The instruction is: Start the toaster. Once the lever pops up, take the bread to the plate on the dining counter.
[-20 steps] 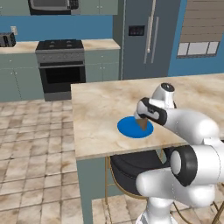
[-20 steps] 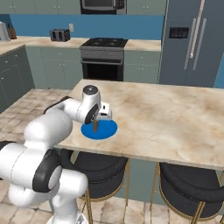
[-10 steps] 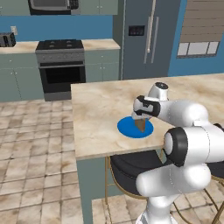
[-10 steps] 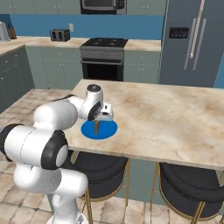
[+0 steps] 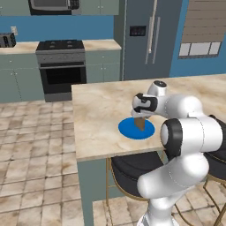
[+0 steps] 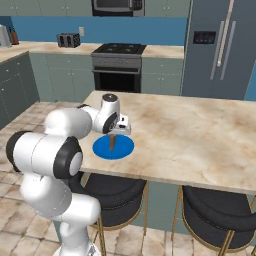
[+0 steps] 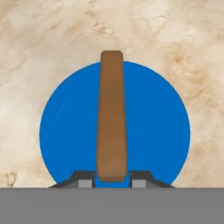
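Over the plate (image 5: 137, 129), bread (image 5: 140, 123) hangs upright (pincer (image 7: 112, 178) clamped).

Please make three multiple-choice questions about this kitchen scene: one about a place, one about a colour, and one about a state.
1. Where is the plate?
A. on the stove
B. on the dining counter
C. on the floor

2. What colour is the plate?
A. red
B. white
C. blue

3. How is the bread now?
A. held on edge by the hand, over the plate
B. lying flat beside the plate
C. inside the toaster

Answers:
1 B, the plate lies on the marble island top.
2 C, it is bright blue in all views.
3 A, the hand view shows both fingertips shut on the slice.
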